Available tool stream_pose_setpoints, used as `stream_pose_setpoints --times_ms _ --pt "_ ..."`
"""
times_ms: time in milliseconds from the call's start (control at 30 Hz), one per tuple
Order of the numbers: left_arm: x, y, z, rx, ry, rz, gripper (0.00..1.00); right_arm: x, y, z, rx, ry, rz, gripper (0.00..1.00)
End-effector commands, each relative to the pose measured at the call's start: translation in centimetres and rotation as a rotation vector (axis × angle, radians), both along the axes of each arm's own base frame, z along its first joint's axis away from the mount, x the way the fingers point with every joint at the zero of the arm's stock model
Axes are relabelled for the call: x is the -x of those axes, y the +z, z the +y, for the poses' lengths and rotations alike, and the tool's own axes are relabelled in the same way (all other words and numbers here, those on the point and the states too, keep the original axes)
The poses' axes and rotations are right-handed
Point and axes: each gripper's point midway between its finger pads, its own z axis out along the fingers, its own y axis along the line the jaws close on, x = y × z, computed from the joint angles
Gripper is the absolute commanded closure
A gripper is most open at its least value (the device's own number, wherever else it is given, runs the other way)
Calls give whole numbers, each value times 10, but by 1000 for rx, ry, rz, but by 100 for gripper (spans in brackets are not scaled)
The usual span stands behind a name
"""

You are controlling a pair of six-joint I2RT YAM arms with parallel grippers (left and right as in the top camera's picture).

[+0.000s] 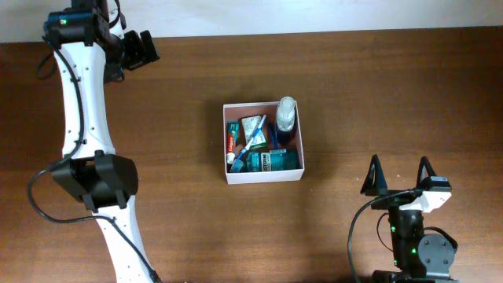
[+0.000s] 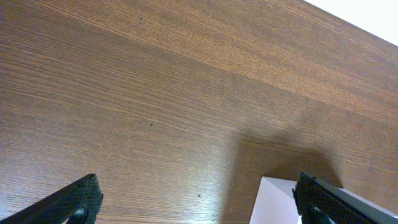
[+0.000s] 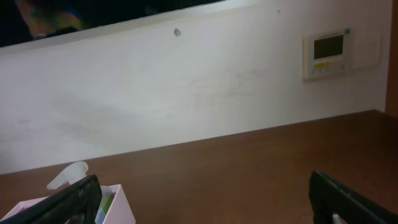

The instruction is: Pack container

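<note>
Basically, container (image 1: 263, 176): shallow white-walled square box, packed w/ toiletries.

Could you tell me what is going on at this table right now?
Two robot arms are idle on either side of a container in the middle of the table. It already holds a bottle, a toothpaste tube and some small packets. Neither arm is handling anything: the left gripper is open at the far left, and the right gripper is open and empty at the near right, both apart from the container.
</note>
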Motion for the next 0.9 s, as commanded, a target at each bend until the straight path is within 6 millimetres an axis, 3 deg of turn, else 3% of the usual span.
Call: stream_pose_setpoints --times_ms 0,200,867 --pt "0 7 0 -8 -7 -17 1 4 4 3 -4 15 -39 2" --pt "0 7 0 -8 -7 -17 1 8 9 4 0 16 -69 2" --pt "0 7 0 -8 -7 -18 1 4 -20 4 -2 16 -54 2"
